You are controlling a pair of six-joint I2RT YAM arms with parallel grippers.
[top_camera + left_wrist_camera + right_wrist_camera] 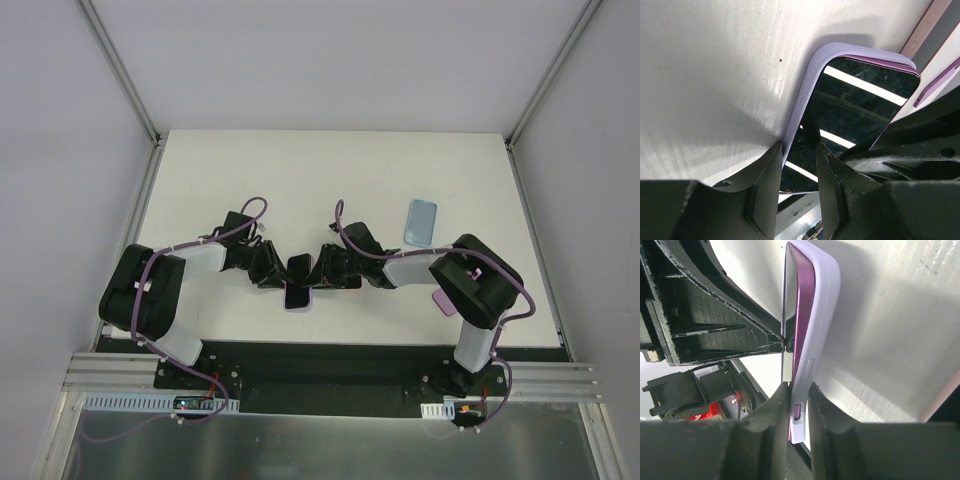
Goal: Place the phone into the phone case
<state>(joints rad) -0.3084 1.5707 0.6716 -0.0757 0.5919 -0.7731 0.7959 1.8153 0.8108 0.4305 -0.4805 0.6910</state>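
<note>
The phone (297, 272), dark screen up, sits in a lilac phone case (297, 305) between the two arms and is tilted off the table. In the left wrist view the screen (860, 107) lies inside the case rim (807, 85). My left gripper (799, 147) (280, 278) is partly open across the phone's long edge, one finger outside the case and one over the glass. In the right wrist view the magenta phone edge (802, 315) stands partly proud of the case wall (822, 305). My right gripper (797, 387) (318, 275) pinches that cased edge from the other side.
A light blue case (421, 221) lies flat at the right back of the white table (300, 170). A pink object (440, 298) shows beside the right arm's elbow. The grey enclosure walls rise on both sides.
</note>
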